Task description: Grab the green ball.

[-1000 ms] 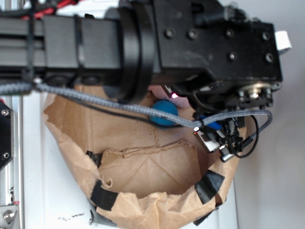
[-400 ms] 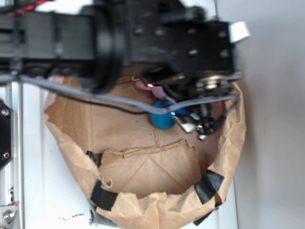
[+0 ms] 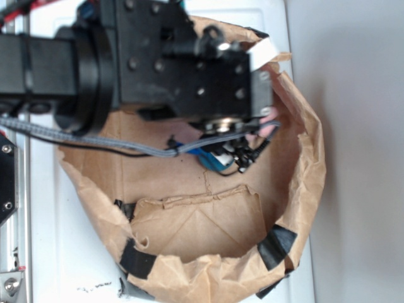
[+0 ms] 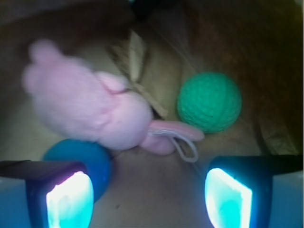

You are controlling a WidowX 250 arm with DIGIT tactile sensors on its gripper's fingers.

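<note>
claw (image 4: 149,194) gapes wide, empty, bare bag floor between its fingers; green ball (image 4: 209,101) lies ahead right, beside pink bunny (image 4: 90,107).

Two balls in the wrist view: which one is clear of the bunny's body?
The green ball, upper right, sits apart from the pink bunny's body. The blue ball, lower left, is tucked under it.

Pink plush bunny (image 4: 90,111) lies against blue ball (image 4: 83,159) inside paper bag (image 3: 189,233).
</note>
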